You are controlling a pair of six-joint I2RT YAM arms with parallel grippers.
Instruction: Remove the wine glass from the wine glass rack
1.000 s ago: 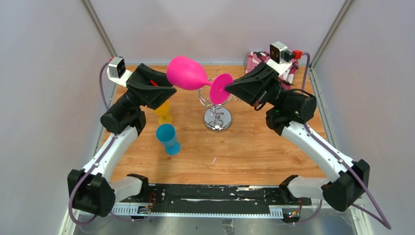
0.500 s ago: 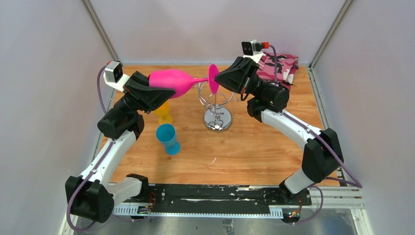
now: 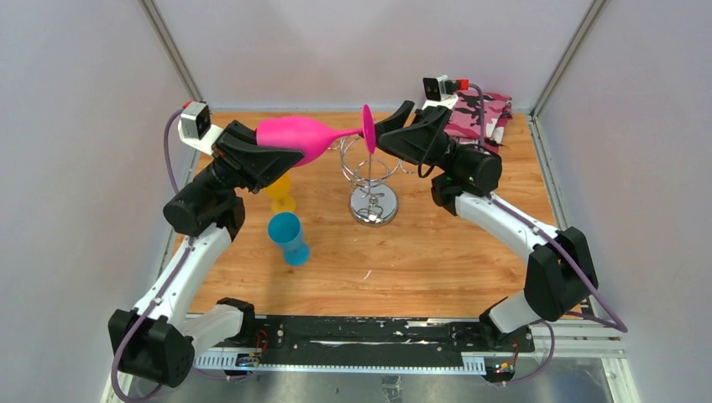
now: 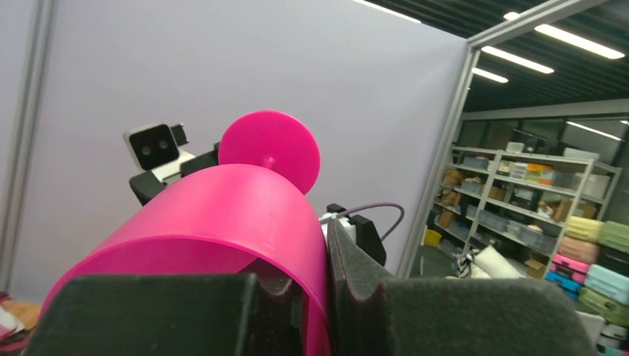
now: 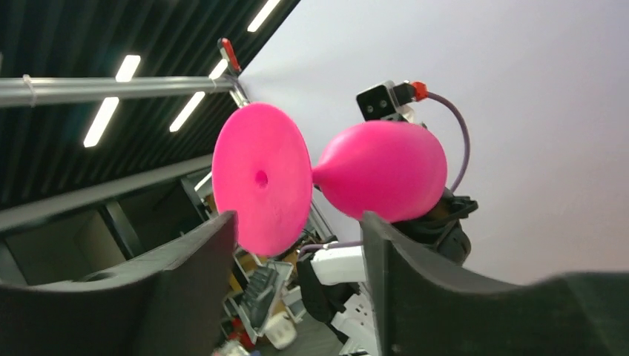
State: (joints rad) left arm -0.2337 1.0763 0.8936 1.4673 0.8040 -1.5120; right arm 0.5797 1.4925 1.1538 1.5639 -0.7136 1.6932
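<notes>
The pink wine glass (image 3: 298,137) lies level in the air above the chrome wine glass rack (image 3: 374,180), clear of its hooks. My left gripper (image 3: 270,155) is shut on the bowl's rim. In the left wrist view one finger (image 4: 185,311) sits inside the wine glass (image 4: 222,215) and the other (image 4: 393,297) presses on the outside. My right gripper (image 3: 390,126) stands open just off the round foot (image 3: 368,128). In the right wrist view the foot (image 5: 261,178) hangs beyond the spread fingers (image 5: 193,274), touching neither.
A yellow cup (image 3: 281,193) and a blue cup (image 3: 288,237) stand on the wooden table under the left arm. A pink patterned cloth (image 3: 480,113) lies at the back right corner. Walls close in the table on three sides.
The right gripper has opened and let go of the glass's foot. The left gripper closed on the bowl's rim, and the glass swung from tilted to level.
</notes>
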